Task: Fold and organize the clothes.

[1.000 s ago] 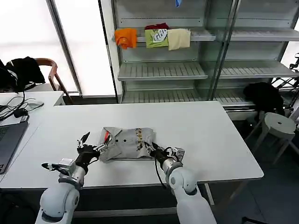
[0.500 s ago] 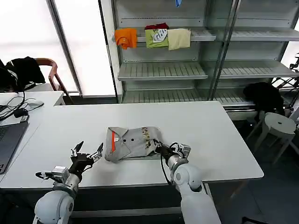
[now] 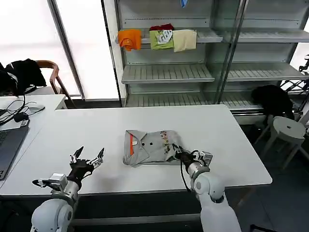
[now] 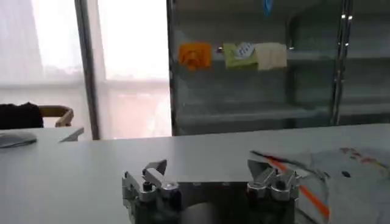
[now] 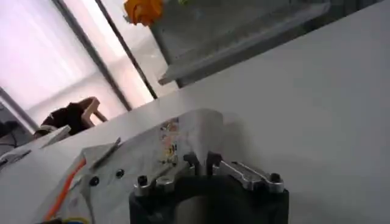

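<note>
The folded light grey shirt (image 3: pixel 150 147) lies on the white table (image 3: pixel 217 130), a little right of the middle and toward the near edge, its orange collar lining (image 3: pixel 131 144) on the left end and dark buttons (image 3: pixel 151 143) showing on top. A strip of small multicoloured print (image 3: pixel 167 141) runs across its right part.

The right gripper (image 3: pixel 176 151) sits low on the table at the shirt's near right corner, fingers drawn together and pinching the edge of the grey fabric. In the right wrist view the right gripper (image 5: pixel 202 161) meets the cloth fold directly, with the print (image 5: pixel 168 137) and the buttons (image 5: pixel 91 180) spread out beyond it.

The left gripper (image 3: pixel 87 155) hovers just above the table near the front edge, left of the shirt and clear of it, its two fingers spread wide with nothing between them. In the left wrist view the left gripper (image 4: pixel 213 178) has its fingers parted, and the shirt (image 4: pixel 341 179) with its orange lining (image 4: pixel 303 190) lies off to one side.

Far behind, a shelf unit (image 3: pixel 169 72) holds folded orange (image 3: pixel 130 38), green (image 3: pixel 161 38) and cream (image 3: pixel 185 39) garments.
</note>
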You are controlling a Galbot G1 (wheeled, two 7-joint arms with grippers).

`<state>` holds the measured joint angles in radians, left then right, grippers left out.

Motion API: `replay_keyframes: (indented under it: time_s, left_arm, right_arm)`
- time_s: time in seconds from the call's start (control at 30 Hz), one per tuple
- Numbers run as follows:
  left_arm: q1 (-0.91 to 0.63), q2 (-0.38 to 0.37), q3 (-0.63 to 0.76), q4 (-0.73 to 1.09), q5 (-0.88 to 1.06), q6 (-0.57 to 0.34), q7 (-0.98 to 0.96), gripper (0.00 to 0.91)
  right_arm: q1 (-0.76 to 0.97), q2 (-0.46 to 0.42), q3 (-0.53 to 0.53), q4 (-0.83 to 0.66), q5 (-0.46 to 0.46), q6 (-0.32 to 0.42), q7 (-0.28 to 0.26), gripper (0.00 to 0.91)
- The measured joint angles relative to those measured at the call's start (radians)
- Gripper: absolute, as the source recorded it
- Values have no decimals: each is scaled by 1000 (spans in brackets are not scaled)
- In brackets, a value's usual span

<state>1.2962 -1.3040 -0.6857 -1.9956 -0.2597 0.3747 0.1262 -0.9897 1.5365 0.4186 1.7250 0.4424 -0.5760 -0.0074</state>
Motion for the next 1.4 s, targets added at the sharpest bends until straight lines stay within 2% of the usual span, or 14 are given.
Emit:
replay_keyframes:
  time_s: [0.3, 0.53, 0.87, 1.03, 1.23, 1.4]
  left_arm:
    - [21, 12, -34, 0, -14, -12, 3, 907]
    - [35, 21, -60, 10, -48, -20, -7, 907]
    - [34, 23, -76, 23, -136, -37, -16, 907]
    - [25, 14, -75, 21, -163, -44, -23, 907]
    - [30, 13, -79, 29, -185, -67, -29, 907]
    - [43, 12, -85, 38, -192, -91, -32, 907]
  right_arm:
    - [-99, -58, 25, 120, -197, 16, -36, 907]
    - [-185, -129, 91, 213, -316, 28, -33, 907]
    - [-253, -197, 180, 306, -371, 38, -21, 907]
    - [-260, -206, 194, 321, -387, 43, -46, 907]
    - [-256, -219, 211, 321, -384, 54, -103, 907]
    - [-243, -227, 210, 303, -375, 56, -116, 907]
